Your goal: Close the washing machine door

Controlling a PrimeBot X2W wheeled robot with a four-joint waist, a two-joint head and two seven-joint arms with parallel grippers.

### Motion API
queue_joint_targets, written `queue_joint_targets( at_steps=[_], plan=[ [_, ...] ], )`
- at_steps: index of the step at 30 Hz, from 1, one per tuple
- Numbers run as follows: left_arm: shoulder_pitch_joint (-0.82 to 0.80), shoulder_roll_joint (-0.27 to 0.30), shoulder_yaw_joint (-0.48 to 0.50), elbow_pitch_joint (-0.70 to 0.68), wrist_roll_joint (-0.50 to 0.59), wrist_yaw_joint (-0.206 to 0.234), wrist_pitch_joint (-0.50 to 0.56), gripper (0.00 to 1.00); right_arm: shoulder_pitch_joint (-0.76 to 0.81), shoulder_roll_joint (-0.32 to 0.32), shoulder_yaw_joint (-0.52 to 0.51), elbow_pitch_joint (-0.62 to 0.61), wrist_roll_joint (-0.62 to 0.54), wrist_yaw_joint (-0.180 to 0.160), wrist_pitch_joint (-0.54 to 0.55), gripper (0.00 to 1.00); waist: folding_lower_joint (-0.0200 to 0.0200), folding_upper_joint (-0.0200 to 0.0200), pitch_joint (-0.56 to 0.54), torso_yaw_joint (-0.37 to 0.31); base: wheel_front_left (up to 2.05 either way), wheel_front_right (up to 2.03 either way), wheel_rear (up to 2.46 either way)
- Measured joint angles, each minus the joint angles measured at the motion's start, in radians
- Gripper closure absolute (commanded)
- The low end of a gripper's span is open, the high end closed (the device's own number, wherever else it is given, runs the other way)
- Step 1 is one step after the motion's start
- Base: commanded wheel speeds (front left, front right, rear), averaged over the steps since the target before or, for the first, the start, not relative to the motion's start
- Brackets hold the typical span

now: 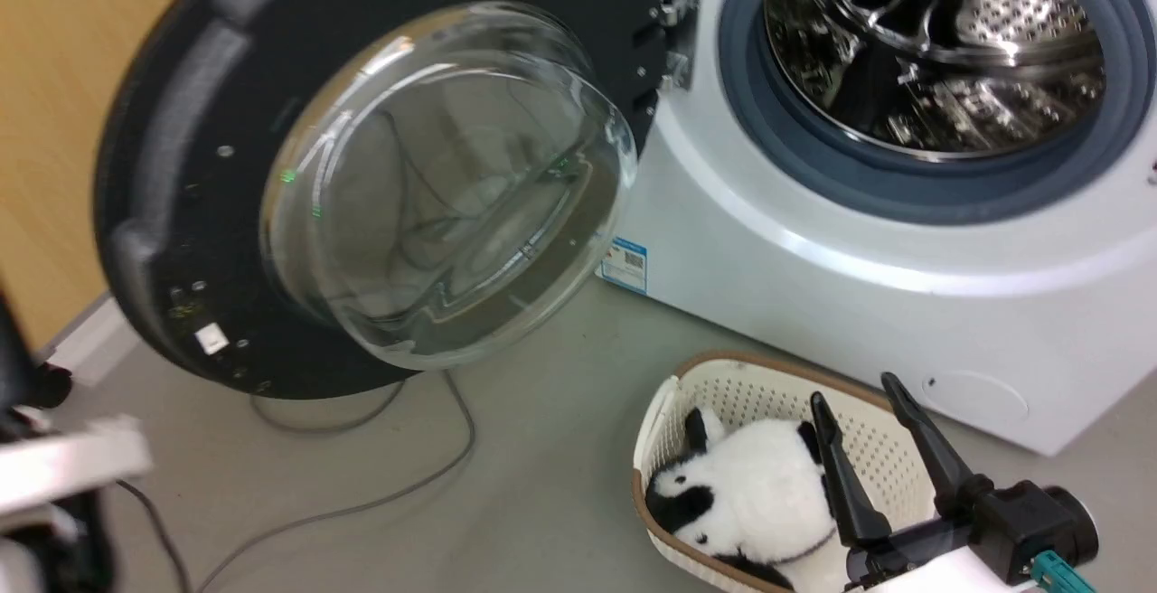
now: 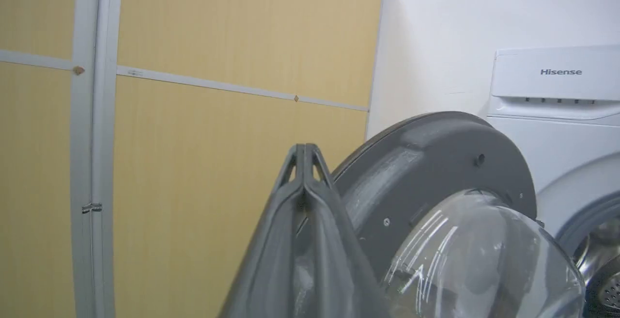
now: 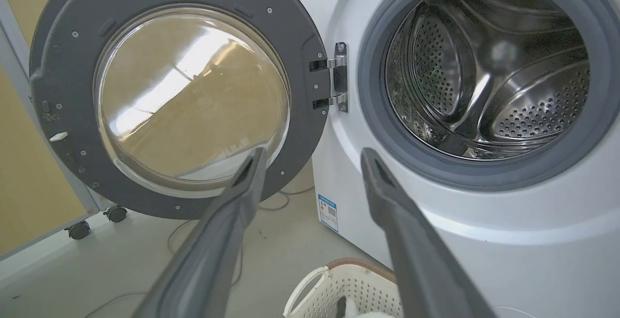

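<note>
Head view: washing machine door (image 1: 181,168) hangs wide beside washing machine (image 1: 813,286); right end effector (image 1: 854,391) spread, left end effector (image 2: 305,152) pinched closed.

Lighting is bright and even. Glare streaks cross the glass of the washing machine door (image 1: 434,186). Head view's lower left is blurred; wrist views bow straight lines.

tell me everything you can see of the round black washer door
The round door with a wide matte black rim stands wide open, inner side facing the camera. A bulging clear glass bowl fills its centre, small screws dot the rim, and a metal hinge joins its right edge to the white front-loading washing machine.
</note>
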Motion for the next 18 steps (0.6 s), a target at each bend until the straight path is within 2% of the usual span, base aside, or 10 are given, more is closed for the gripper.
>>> queue_joint_targets(
  at_steps=[4, 8, 10, 14, 16, 18],
  plan=[
    [-0.114, 0.070, 0.096, 0.141, -0.115, -0.021, 0.006, 1.00, -0.019, -0.009, 0.003, -0.007, -0.007, 0.000, 0.000, 0.00, 0.0000, 0.0000, 0.031, -0.026, 0.00, 0.00, 0.00],
    [-0.236, 0.171, 0.143, 0.313, -0.220, -0.038, 0.065, 1.00, -0.031, -0.016, 0.006, -0.011, -0.008, 0.000, 0.000, 0.00, 0.0001, 0.0000, 0.056, -0.055, 0.00, 0.00, 0.00],
    [-0.311, 0.201, 0.180, 0.407, -0.330, -0.043, 0.130, 1.00, -0.036, -0.018, 0.008, -0.011, -0.008, 0.000, 0.000, 0.00, 0.0001, 0.0000, 0.067, -0.068, 0.00, 0.00, 0.00],
    [-0.413, 0.284, 0.208, 0.578, -0.457, -0.047, 0.277, 1.00, -0.048, -0.021, 0.012, -0.011, -0.008, 0.000, 0.000, 0.00, 0.0001, 0.0000, 0.087, -0.091, 0.00, 0.00, 0.00],
    [-0.475, 0.292, 0.249, 0.678, -0.574, -0.043, 0.400, 1.00, -0.051, -0.023, 0.013, -0.012, -0.008, 0.000, 0.000, 0.00, 0.0001, 0.0000, 0.098, -0.100, 0.00, 0.00, 0.00],
    [-0.520, 0.299, 0.270, 0.756, -0.643, -0.023, 0.494, 1.00, -0.053, -0.025, 0.012, -0.013, -0.008, 0.000, 0.000, 0.00, 0.0001, 0.0000, 0.106, -0.106, 0.00, 0.00, 0.00]
  ],
)
